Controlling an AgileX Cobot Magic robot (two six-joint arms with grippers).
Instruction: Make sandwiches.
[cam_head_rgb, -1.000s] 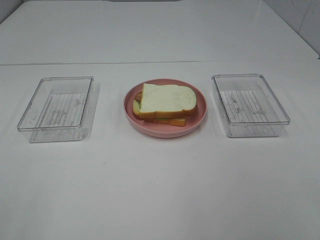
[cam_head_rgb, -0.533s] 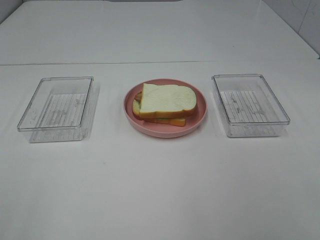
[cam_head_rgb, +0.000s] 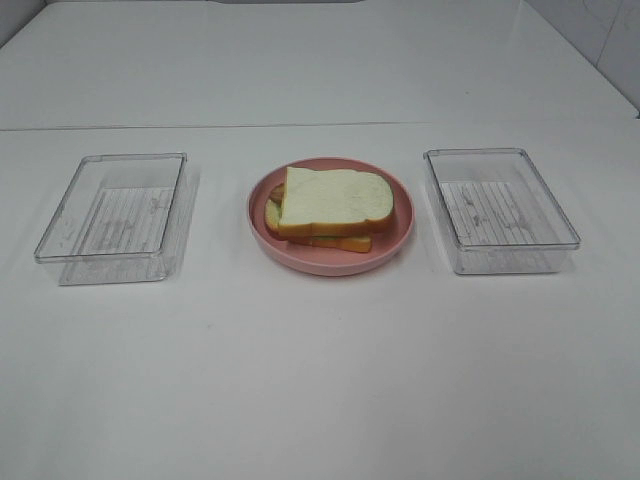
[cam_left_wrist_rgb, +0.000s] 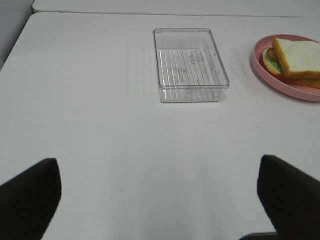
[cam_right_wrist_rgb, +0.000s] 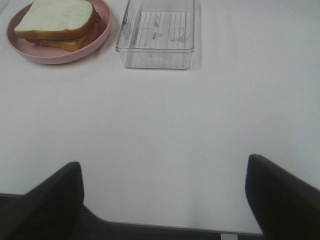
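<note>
A stacked sandwich (cam_head_rgb: 332, 205) lies on the round pink plate (cam_head_rgb: 400, 236) at the table's middle: white bread with orange-brown crust on top, green lettuce and yellow cheese showing at its edges. It also shows in the left wrist view as the sandwich (cam_left_wrist_rgb: 294, 61) and in the right wrist view as the sandwich (cam_right_wrist_rgb: 56, 22). Neither arm appears in the exterior high view. My left gripper (cam_left_wrist_rgb: 160, 200) is open over bare table, well short of the left tray. Over the table's near edge my right gripper (cam_right_wrist_rgb: 165, 200) is open too, holding nothing.
An empty clear plastic tray (cam_head_rgb: 115, 217) stands left of the plate and another empty tray (cam_head_rgb: 498, 208) right of it. The same trays show as the left tray (cam_left_wrist_rgb: 190, 65) and the right tray (cam_right_wrist_rgb: 156, 32). The table's front edge (cam_right_wrist_rgb: 165, 229) runs below the right gripper.
</note>
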